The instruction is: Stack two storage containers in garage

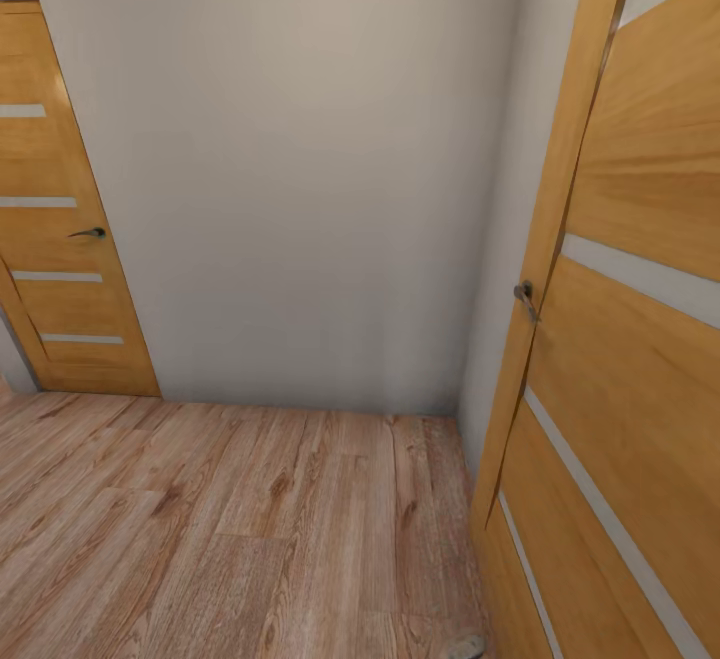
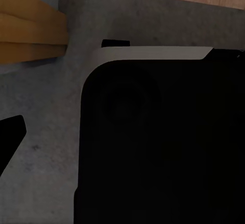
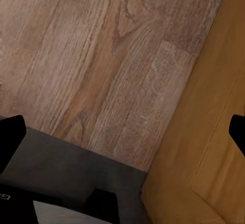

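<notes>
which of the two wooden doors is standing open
The door on the right, close to the camera: it is swung out edge-on, its handle on the near edge. The far door on the left sits flush in the wall, shut.

Open wood plank floor (image 1: pixel 200 539) runs ahead to a plain white wall (image 1: pixel 300 189), which closes the way forward. An open wooden door (image 1: pixel 620 359) stands very close on the right, its edge and handle (image 1: pixel 524 295) jutting into the passage (tightest spot). A second door (image 1: pixel 60 239), shut, sits in the far left corner. Free room lies centre and left. In the right wrist view the door (image 3: pixel 204 147) is close beside the planks (image 3: pixel 87 55). In the left wrist view a dark robot body (image 2: pixel 163 147) blocks most of the grey floor (image 2: pixel 46 112).
</notes>
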Controlling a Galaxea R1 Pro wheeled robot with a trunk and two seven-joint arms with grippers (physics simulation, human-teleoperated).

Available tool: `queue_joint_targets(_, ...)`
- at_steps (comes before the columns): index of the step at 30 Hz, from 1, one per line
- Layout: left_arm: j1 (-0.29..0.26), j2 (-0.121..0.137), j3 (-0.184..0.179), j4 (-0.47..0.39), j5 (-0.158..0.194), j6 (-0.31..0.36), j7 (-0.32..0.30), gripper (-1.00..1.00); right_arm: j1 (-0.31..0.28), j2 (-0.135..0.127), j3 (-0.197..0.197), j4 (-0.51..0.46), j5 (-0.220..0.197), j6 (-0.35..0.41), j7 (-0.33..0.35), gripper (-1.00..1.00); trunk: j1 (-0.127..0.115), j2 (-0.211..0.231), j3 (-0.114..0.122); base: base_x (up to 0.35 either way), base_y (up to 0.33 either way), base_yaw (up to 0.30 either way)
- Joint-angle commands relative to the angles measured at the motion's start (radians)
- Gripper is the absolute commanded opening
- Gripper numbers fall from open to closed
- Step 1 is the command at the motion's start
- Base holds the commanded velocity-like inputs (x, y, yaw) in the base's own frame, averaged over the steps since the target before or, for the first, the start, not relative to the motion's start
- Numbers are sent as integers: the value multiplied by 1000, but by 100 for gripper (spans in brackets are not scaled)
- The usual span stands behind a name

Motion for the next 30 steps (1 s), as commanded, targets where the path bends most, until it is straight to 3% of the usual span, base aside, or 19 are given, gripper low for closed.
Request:
queue_joint_targets(1,0,0,1,0,6,-2,-1,100,4,1,9,2,-8,0,-2,100,0,-1,-1,0,0,0)
queue_joint_targets(10,0,0,1,1,6,-2,-1,100,108,-7,8,7,-9,-71,0,100,0,-1,-1,0,0,0)
queue_joint_targets(20,0,0,1,1,6,-3,-1,100,177,-75,8,14,-9,-143,7,100,0,-1,-1,0,0,0)
queue_joint_targets(22,0,0,1,1,6,-3,-1,100,205,-98,8,14,-11,-150,8,100,0,-1,-1,0,0,0)
queue_joint_targets(30,0,0,0,1,6,-2,-2,100,245,-126,8,15,-16,-167,8,100,0,-1,-1,0,0,0)
